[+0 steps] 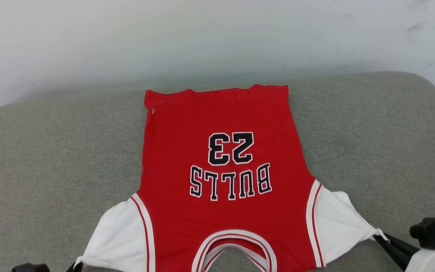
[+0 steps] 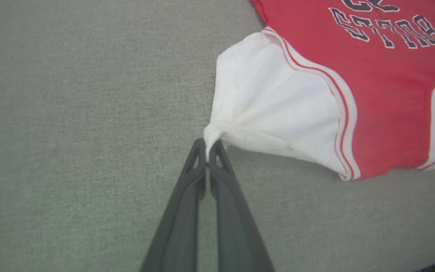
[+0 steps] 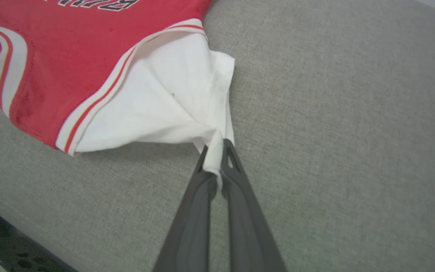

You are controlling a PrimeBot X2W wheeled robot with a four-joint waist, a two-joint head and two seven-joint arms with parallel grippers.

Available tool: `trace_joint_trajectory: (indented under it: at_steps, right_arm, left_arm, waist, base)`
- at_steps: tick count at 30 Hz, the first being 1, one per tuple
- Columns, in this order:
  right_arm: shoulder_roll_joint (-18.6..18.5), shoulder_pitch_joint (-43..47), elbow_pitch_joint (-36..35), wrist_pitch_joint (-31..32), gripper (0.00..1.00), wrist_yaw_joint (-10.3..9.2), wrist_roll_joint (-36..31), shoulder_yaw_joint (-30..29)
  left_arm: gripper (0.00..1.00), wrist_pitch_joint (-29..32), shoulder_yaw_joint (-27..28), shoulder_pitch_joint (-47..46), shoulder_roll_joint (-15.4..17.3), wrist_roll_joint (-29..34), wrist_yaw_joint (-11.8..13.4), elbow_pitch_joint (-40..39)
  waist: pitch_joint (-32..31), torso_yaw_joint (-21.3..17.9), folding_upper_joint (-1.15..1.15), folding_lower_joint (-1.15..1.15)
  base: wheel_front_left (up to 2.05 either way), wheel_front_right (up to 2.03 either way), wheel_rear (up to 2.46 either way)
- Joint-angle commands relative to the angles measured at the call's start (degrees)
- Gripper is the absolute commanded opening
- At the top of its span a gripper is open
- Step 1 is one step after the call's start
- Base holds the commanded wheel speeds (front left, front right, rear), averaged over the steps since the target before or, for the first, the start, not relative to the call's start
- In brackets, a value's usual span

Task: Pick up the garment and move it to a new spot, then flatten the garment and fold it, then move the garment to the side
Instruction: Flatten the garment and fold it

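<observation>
garment [image 1: 221, 158]: red, lies flat in the middle of the head view on the grey cushion [image 1: 43, 158], neck hole at the bottom edge | left gripper [image 2: 207, 151]: pinched tight on its white sleeve tip, lower left | right gripper [image 3: 217, 155]: pinched tight on the other white sleeve tip, lower right

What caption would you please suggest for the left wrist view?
Left gripper shut on the white sleeve tip of the red garment lying on grey upholstery.
</observation>
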Motion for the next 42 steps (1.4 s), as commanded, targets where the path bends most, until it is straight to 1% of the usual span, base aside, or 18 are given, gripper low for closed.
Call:
trace_joint_trajectory:
  at_steps: [1, 4, 8, 11, 12, 13, 14, 18, 21, 24, 29, 32, 34, 37, 42]
  right_arm:
    - [-1.0, 2.2, -1.0, 0.6, 0.0, -0.04, -0.8, -1.3]
    - [-2.2, 7.0, -3.6, 2.5, 0.0, -0.05, -1.3, -4.0]
    - [-3.3, 11.3, -7.2, 5.4, 0.0, -0.05, -2.4, -8.0]
    - [-3.1, 13.1, -9.3, 7.8, 0.0, -0.05, -4.0, -10.8]
    - [-2.6, 13.2, -10.0, 8.5, 0.2, -0.05, -4.5, -11.9]
    - [-2.2, 13.2, -10.9, 9.1, 0.91, -0.04, -5.7, -12.6]
    - [-1.7, 12.9, -11.6, 9.8, 1.0, -0.04, -6.9, -13.4]
    - [-0.8, 11.7, -14.9, 11.9, 1.0, -0.04, -10.3, -17.4]
    - [-0.7, 10.5, -16.7, 12.8, 1.0, -0.04, -11.3, -20.2]
    - [-1.7, 7.7, -19.7, 14.2, 1.0, -0.04, -13.3, -25.0]
    - [-2.8, -0.6, -25.5, 17.9, 1.0, -0.04, -15.7, -32.0]
    - [-2.9, -8.1, -27.9, 21.6, 1.0, -0.04, -14.6, -34.7]
    - [-3.1, -13.8, -28.2, 24.7, 1.0, -0.04, -13.9, -35.2]
    - [-3.4, -22.4, -26.2, 31.9, 1.0, -0.03, -11.6, -32.7]
    - [-2.2, -37.5, -19.6, 45.2, 1.0, -0.04, -7.9, -28.8]
  left_arm:
    - [0.0, -0.2, 0.5, 1.8, 0.5, -0.3, 0.6, -0.6]
    - [0.0, -0.2, 2.1, 4.7, 0.4, -0.7, 1.3, -2.2]
    - [0.0, -0.2, 3.4, 7.1, 0.5, -0.5, 2.0, -4.1]
    - [0.0, -0.2, 4.6, 7.6, 0.2, 0.3, 2.5, -5.4]
    - [0.0, -0.2, 4.8, 7.7, 0.1, 0.4, 2.7, -5.7]
    - [0.0, -0.2, 5.1, 7.6, -0.1, 0.8, 3.0, -6.2]
    - [0.0, -0.2, 5.4, 7.3, -0.3, 1.2, 3.1, -6.7]
    - [0.0, -0.2, 4.9, 5.7, -0.9, 3.0, 3.5, -8.4]
    - [0.0, -0.2, 5.0, 4.6, -1.1, 4.0, 3.9, -9.4]
    - [0.0, -0.1, 4.7, 3.0, -1.2, 5.4, 4.4, -10.5]
    - [0.0, 0.0, 4.4, -0.7, -1.7, 8.0, 5.1, -12.6]
    - [0.0, 0.0, 4.3, -3.2, -2.2, 9.7, 5.5, -13.8]
    - [0.0, 0.0, 4.1, -5.1, -2.6, 10.9, 5.5, -14.5]
    - [0.0, 0.0, 3.8, -7.4, -3.1, 12.6, 5.8, -15.1]
    - [0.0, -0.1, 3.3, -10.7, -3.9, 15.1, 6.0, -16.2]
  waist:
    - [0.0, 0.1, 0.0, 0.01]
    - [0.1, 0.2, 0.0, 0.01]
    - [0.6, 0.3, 0.0, 0.01]
    - [1.0, 0.4, 0.0, 0.01]
    - [1.2, 0.4, 0.0, 0.01]
    - [1.4, 0.4, 0.0, 0.01]
    - [1.7, 0.4, 0.0, 0.01]
    - [2.9, 0.9, 0.0, 0.01]
    - [4.0, 1.2, 0.0, 0.01]
    - [6.1, 1.9, 0.0, 0.01]
    - [10.6, 3.7, 0.0, 0.01]
    - [13.9, 5.0, 0.0, 0.01]
    - [16.4, 6.0, 0.0, 0.01]
    - [19.6, 7.5, 0.0, 0.01]
    - [24.8, 10.5, 0.0, 0.01]
  base:
    - [0.0, 0.0, 0.0]
    - [0.0, 0.0, 0.0]
    - [0.0, 0.0, 0.0]
    - [0.0, 0.0, 0.0]
    - [0.0, 0.0, 0.0]
    - [0.0, 0.0, 0.0]
    - [0.0, 0.0, 0.0]
    - [0.0, 0.0, 0.0]
    - [0.0, 0.0, 0.0]
    - [0.0, 0.0, 0.0]
    - [0.0, 0.0, 0.0]
    - [0.0, 0.0, 0.0]
    - [0.0, 0.0, 0.0]
    - [0.0, 0.0, 0.0]
    - [0.0, 0.0, 0.0]
